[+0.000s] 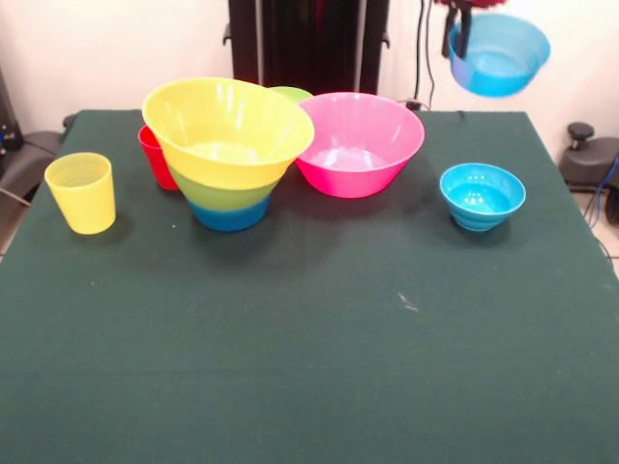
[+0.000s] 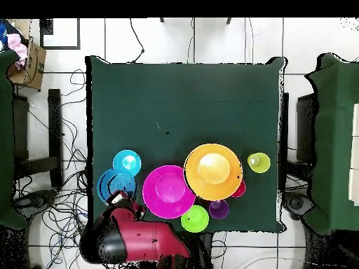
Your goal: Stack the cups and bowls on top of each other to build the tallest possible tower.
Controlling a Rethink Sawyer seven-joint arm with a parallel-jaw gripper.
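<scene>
My gripper point(image 1: 460, 27) is at the top right, shut on the rim of a blue bowl point(image 1: 499, 54) and holding it tilted, high above the table. In the overhead view this bowl point(image 2: 116, 185) hangs over the table's edge beside the arm. The tower point(image 1: 228, 164) is a large orange-yellow bowl point(image 1: 227, 126) nested on a green bowl and a blue bowl. A pink bowl point(image 1: 358, 143) stands to its right. Another blue bowl point(image 1: 482, 195) sits on the table below the gripper. A yellow cup point(image 1: 82, 191), a red cup point(image 1: 155, 157) and a purple cup point(image 2: 219, 209) stand apart.
A small green bowl point(image 2: 195, 218) stands behind the tower and the pink bowl, near the robot's side. The green table point(image 1: 309, 367) stretches bare toward the front. The red arm point(image 2: 140, 238) reaches in at the table's corner.
</scene>
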